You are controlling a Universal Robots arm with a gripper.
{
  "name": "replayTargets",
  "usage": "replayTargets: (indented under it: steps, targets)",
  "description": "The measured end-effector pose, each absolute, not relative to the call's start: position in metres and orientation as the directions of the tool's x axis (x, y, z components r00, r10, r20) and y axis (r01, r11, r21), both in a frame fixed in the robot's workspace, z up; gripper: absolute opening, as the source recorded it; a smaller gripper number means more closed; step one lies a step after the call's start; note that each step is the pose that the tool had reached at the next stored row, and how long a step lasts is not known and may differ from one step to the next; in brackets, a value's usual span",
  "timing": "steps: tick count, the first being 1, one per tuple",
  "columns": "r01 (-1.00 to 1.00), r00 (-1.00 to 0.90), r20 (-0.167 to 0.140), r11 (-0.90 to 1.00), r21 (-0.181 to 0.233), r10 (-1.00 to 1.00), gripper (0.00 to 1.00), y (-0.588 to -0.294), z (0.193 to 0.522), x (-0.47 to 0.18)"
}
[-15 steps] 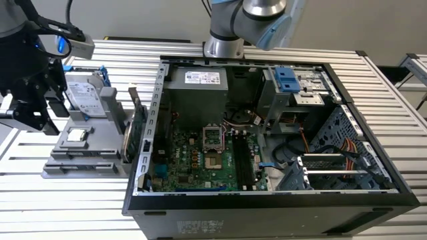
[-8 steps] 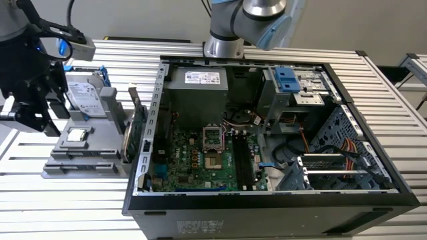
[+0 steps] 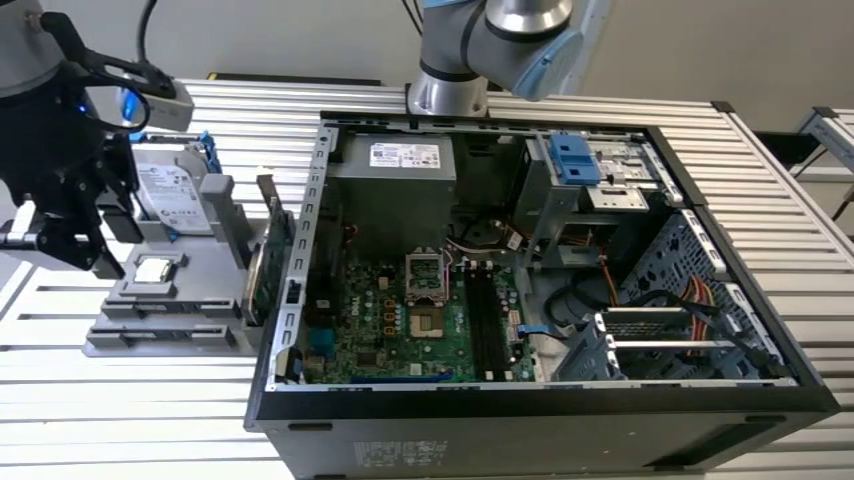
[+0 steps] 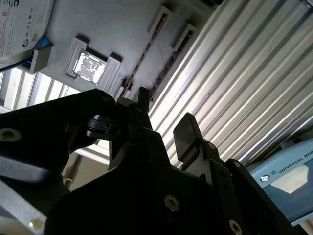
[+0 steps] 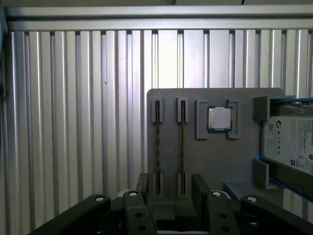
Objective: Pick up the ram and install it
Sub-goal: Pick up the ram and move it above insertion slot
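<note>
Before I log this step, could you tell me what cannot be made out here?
Hard drive: first wrist view, cut by the picture edge.
Ram sticks: same view, edge-on, faces hidden.
Grey holder: same view, one end behind the gripper.
Motherboard slots: exterior view, too small.

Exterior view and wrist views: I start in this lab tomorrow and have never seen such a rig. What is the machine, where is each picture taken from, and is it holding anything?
This is one robot arm with a black gripper. The exterior view comes from a camera off the arm: an open computer case stands on a slatted metal table, with a grey holder at that view's left. Both wrist views come from cameras riding on the arm. The first wrist view looks onto the holder: two ram sticks on edge in slots, a processor chip and a hard drive. The gripper is open above the holder and holds nothing.
</note>
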State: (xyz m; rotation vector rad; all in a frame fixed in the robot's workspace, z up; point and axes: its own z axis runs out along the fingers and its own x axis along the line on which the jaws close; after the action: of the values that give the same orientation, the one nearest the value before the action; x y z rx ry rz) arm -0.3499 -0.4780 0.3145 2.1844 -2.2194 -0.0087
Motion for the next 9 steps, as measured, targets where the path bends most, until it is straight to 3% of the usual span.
replayTargets:
  steps: [9]
  targets:
    - [-1.000,-0.016,0.016,0.016,0.023,-1.000,1.00,-0.4780,0.3063,-0.3499]
